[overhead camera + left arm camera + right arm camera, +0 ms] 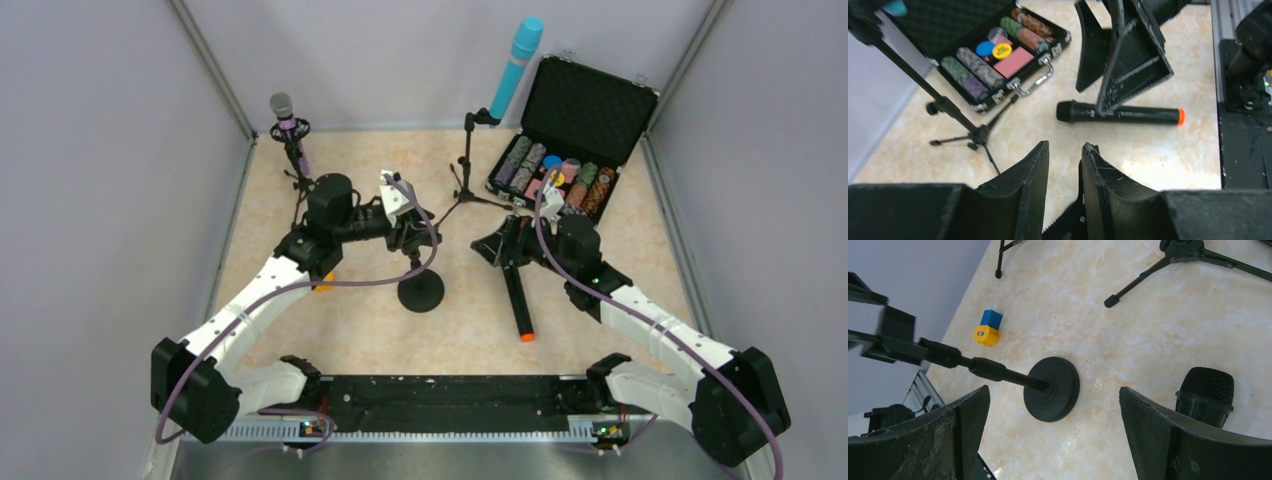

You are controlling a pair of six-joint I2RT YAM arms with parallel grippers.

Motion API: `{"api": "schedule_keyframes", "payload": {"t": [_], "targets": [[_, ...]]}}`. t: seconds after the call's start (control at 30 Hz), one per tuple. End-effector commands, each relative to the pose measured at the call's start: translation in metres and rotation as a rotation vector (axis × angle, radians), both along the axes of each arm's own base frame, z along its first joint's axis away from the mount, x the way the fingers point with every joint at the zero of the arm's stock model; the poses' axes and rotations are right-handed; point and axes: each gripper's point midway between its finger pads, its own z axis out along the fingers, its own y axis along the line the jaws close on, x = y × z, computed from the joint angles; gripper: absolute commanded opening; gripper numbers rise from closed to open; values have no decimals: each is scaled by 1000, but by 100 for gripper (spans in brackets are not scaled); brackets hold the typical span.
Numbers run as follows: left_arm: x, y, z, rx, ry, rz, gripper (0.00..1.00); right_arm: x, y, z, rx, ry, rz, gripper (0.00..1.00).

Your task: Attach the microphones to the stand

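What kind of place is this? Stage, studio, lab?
Most likely a lab test cell: plain grey walls box in a tabletop, two arms are bolted along its near edge, and the props are mixed, mic stands beside a poker-chip case.

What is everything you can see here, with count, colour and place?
purple microphone: one, purple, silver head, far-left stand
light blue microphone: one, light blue, far-centre stand
black microphone: one, black, orange end, lying centre-right
round-base stand: one, black, centre
tripod stands: two, black, far left, far centre
chip case: one, black, open, far right
block: one, blue and yellow, near left arm
left arm: one, white and black, jaws part open at top of round-base stand
right arm: one, white and black, jaws open above black microphone
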Motion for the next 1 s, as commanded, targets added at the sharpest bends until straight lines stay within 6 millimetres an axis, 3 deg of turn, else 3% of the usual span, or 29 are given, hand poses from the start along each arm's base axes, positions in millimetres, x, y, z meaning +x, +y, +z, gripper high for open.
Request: {"api": "schedule_keyframes", "payload": {"t": [0.0, 0.17, 0.27, 0.57, 0.63, 0.83, 0.97], "targets": [[-10, 5, -39, 102, 17, -48, 37, 7, -1, 10, 23, -38, -8, 98], [-15, 3, -55, 120, 23, -89, 42, 7, -1, 9, 20, -32, -8, 98], [-11, 1, -49, 111, 4, -81, 48, 7, -2, 9, 10, -34, -8, 98], [11, -2, 33, -93, -112, 49, 76, 8, -7, 7, -43, -40, -22, 98], [20, 0, 47, -145, -70, 121, 98, 9, -9, 4, -64, -36, -26, 98], [41, 11, 66, -203, 11, 276, 99, 18, -23, -6, -180, -7, -79, 98], [54, 25, 68, -214, 19, 385, 99, 21, -36, -17, -289, 26, -111, 98]]}}
